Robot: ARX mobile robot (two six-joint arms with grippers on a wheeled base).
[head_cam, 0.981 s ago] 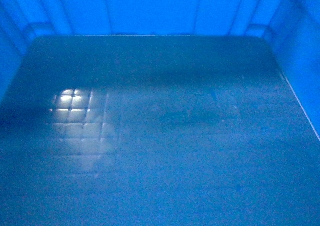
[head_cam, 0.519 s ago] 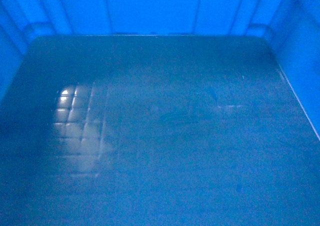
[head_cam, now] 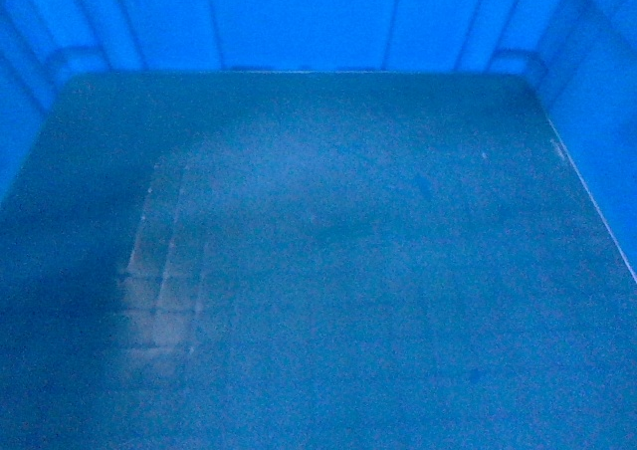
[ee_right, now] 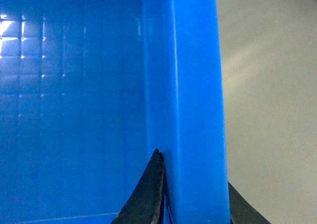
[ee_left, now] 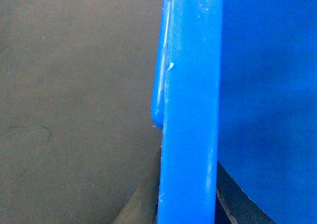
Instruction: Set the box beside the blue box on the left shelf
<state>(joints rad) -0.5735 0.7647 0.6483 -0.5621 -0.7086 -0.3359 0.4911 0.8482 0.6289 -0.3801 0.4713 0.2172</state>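
Observation:
The box fills the head view: its bright-blue far wall (head_cam: 299,22) runs along the top and its faint square-grid floor (head_cam: 348,271) takes up the rest, with nothing inside. In the left wrist view my left gripper (ee_left: 188,201) is shut on the box's thick rim (ee_left: 190,85), one dark finger (ee_left: 143,206) outside the wall and one inside. My right gripper (ee_right: 195,201) is likewise shut on the opposite rim (ee_right: 195,85), with a black finger (ee_right: 148,194) against the inner wall. The left shelf and the other blue box are out of view.
Grey-brown ground (ee_left: 74,110) lies beyond the box's side in the left wrist view. Pale ground (ee_right: 272,110) shows outside the box in the right wrist view. The head view shows only the box's interior.
The bright patch of reflected light on the box's floor at left has dimmed and spread lower. The box's walls sit almost where they were in the head view.

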